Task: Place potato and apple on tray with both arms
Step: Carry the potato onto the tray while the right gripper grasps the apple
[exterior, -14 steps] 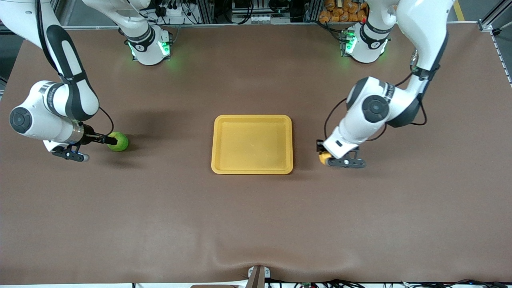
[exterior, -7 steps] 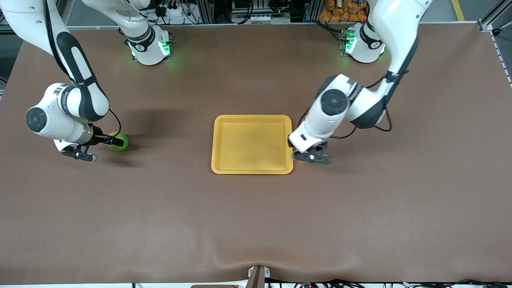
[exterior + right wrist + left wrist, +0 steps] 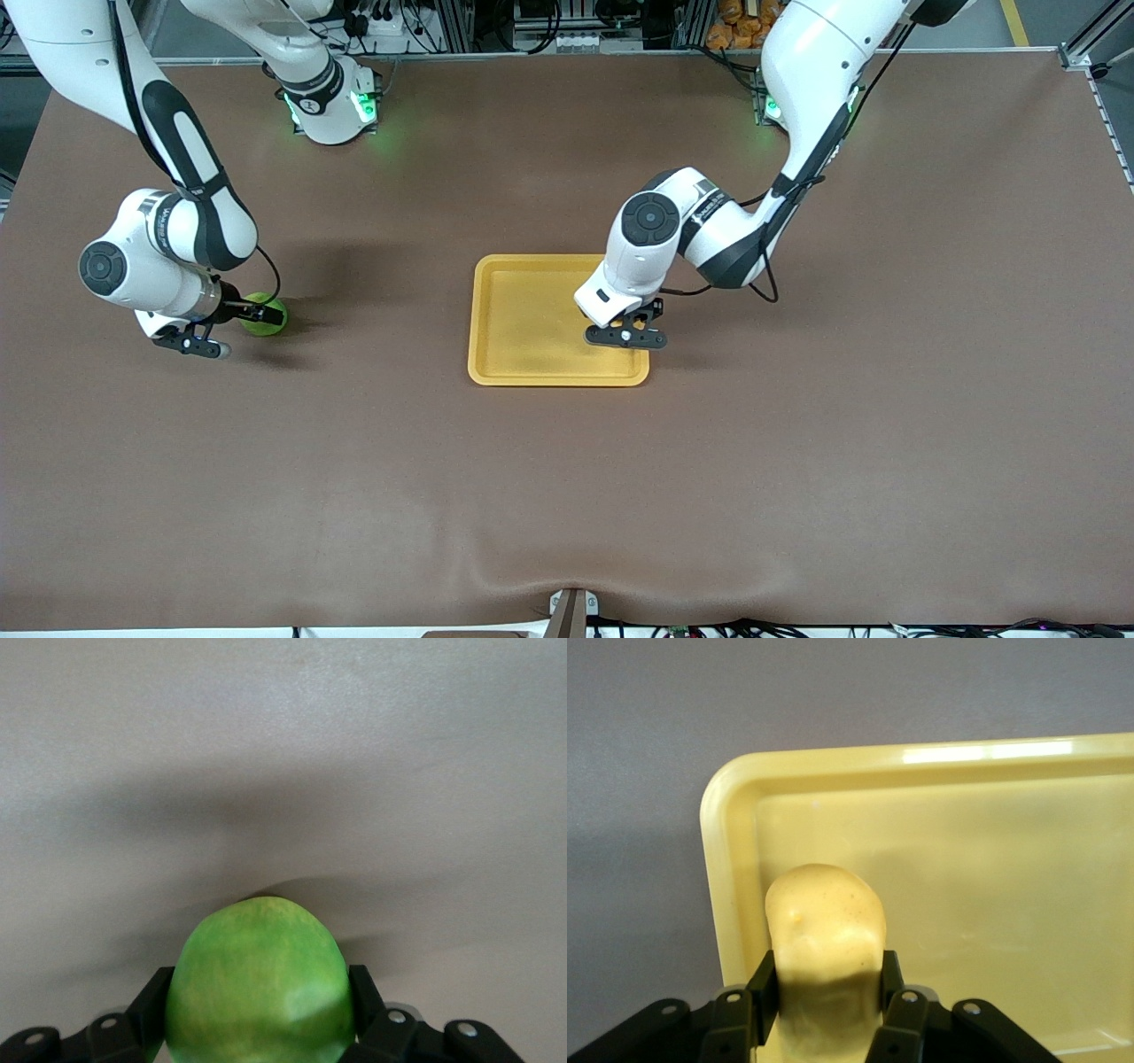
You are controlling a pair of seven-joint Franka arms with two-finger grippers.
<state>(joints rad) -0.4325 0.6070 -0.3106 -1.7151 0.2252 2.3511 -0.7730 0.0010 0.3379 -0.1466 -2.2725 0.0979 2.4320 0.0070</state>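
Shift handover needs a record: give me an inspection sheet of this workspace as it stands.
Surface: brown matte table, slightly rippled near the front camera's edge.
Job's things: shallow rectangular yellow plastic tray mid-table; small yellow-orange oblong potato held over the tray's end toward the left arm; small round bright green apple held toward the right arm's end of the table, not on the tray.
Clutter: nothing seen on the table.
Grippers: left gripper shut on the potato; right gripper shut on the apple.
Cables: black cables loop along both wrists.
Surroundings: green-lit arm bases, wiring and orange items past the table's edge.
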